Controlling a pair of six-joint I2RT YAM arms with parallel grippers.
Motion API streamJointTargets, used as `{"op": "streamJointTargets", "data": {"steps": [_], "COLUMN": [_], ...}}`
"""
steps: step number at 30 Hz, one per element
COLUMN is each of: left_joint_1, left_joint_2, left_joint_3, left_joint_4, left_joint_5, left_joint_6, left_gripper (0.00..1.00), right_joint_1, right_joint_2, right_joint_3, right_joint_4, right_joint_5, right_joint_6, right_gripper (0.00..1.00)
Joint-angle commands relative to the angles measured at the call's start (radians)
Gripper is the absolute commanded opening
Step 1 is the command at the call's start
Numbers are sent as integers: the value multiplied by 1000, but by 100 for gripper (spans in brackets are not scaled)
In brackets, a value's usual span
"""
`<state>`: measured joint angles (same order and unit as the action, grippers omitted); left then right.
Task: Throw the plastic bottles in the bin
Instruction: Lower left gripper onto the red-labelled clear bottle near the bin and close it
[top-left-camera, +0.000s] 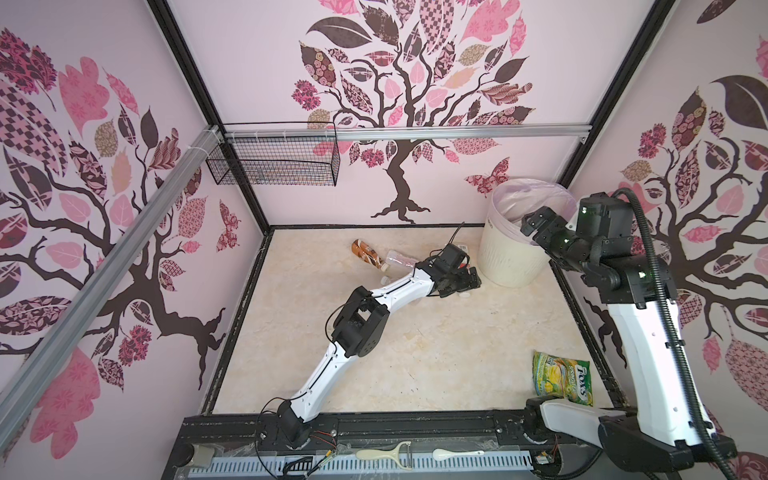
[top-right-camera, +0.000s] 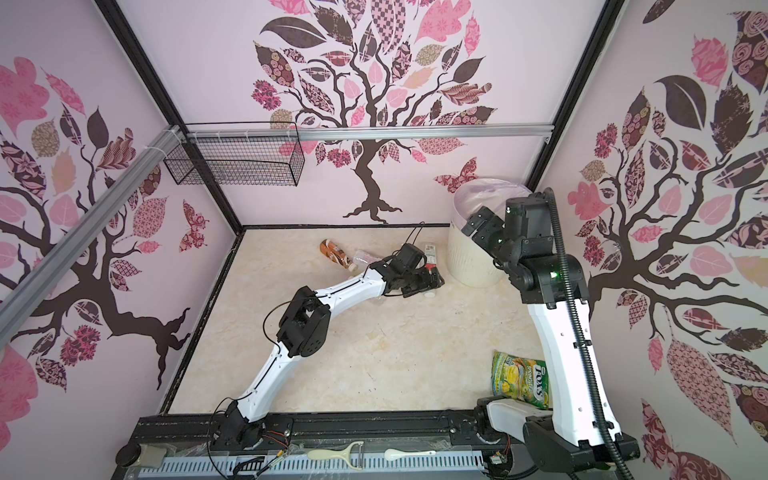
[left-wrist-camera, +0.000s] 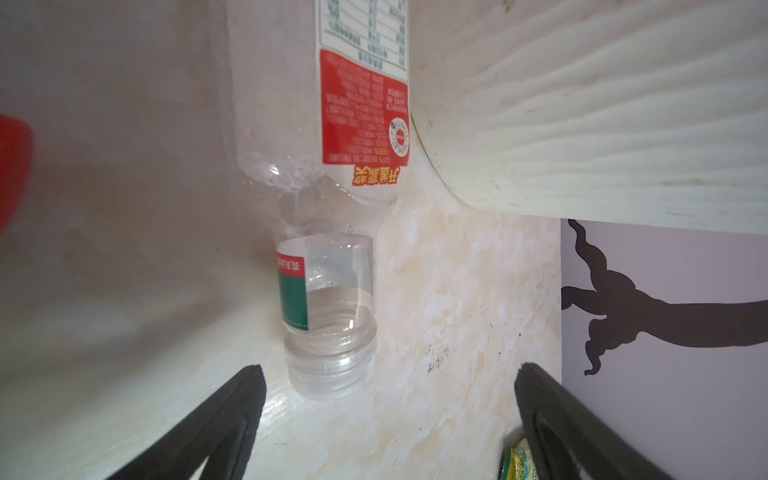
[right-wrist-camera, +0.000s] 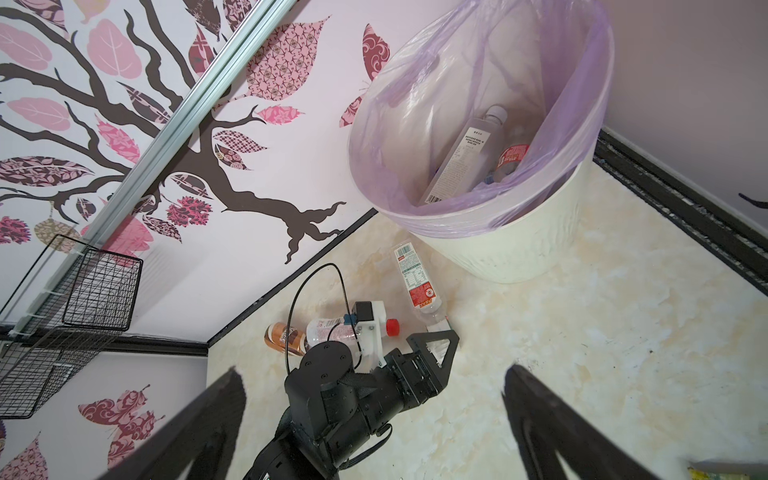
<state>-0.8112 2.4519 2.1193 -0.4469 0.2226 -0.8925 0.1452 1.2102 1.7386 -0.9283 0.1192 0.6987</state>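
The left gripper (left-wrist-camera: 390, 374), jaws wide and empty, sits low at the neck of a red-labelled bottle (left-wrist-camera: 361, 104) lying just beside the bin (right-wrist-camera: 519, 249), far right, apparently lining up a grasp. The right gripper (top-left-camera: 531, 221) hovers wide open, empty, by the bin's rim.

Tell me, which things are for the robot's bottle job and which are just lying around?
For the job: brown bottle, red-capped bottle, red-label bottle, bin, bottles inside the bin.
Just lying about: snack bag, wire basket, peeler, spoon.
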Motion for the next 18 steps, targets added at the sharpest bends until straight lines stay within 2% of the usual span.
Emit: {"op": "streamJointTargets", "data": {"steps": [1, 7, 12, 18], "left_joint_1": [0, -6, -10, -25], "left_joint_2": [28, 42, 73, 162], "left_joint_3": [18, -7, 3, 138], "left_joint_4": [13, 32, 55, 20], "left_joint_5": [-20, -37, -61, -93], "left_joint_6": [12, 30, 11, -13], "left_gripper": [98, 97, 95, 94], "right_joint_1": [12, 12, 18, 31], "right_joint_2": [-5, 66, 87, 85], "right_joint_3": [-15, 29, 71, 97], "right_joint_4": [-41, -73, -113, -133], "right_joint_5": [27, -23, -49, -32], "right_joint_6": [37, 169, 203, 205], "right_gripper": [99, 99, 100, 99]}}
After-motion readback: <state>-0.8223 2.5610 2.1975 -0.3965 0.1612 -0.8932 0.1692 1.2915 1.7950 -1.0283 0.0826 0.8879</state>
